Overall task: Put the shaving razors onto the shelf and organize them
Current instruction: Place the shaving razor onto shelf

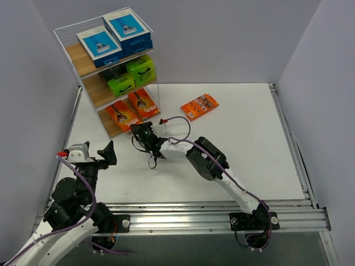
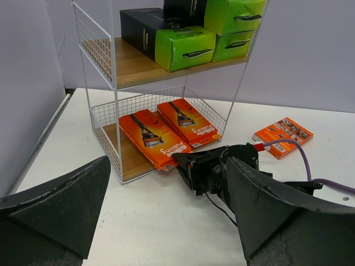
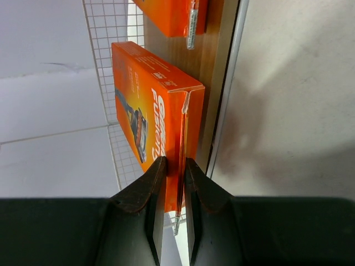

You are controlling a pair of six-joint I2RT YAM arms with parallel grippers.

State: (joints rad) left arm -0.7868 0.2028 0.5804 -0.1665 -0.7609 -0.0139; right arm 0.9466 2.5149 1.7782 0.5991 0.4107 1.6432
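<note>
Razors in retail packs fill the shelf [image 1: 76,62] at the upper left of the top view: three blue-and-white packs [image 1: 99,45] lie on the top board, black-and-lime packs [image 1: 133,75] on the middle one, and two orange packs on the bottom board. Just below the shelf in that view, the right gripper [image 3: 175,166] reaches the bottom tier, its fingers narrowed onto the thin end flap of the held orange pack [image 3: 152,111]. That pack rests on the wood with its gripped end jutting past the board's front edge. The second orange pack [image 3: 172,14] lies beside it on the same board, at the top of the right wrist view. A loose orange pack [image 1: 199,106] lies flat on the white counter [image 1: 249,144], right of the shelf and well apart from both arms. At the lower left of the top view, the left gripper [image 1: 107,154] hovers above the counter with its jaws spread wide, holding nothing, and it faces the shelf's bottom tier.
</note>
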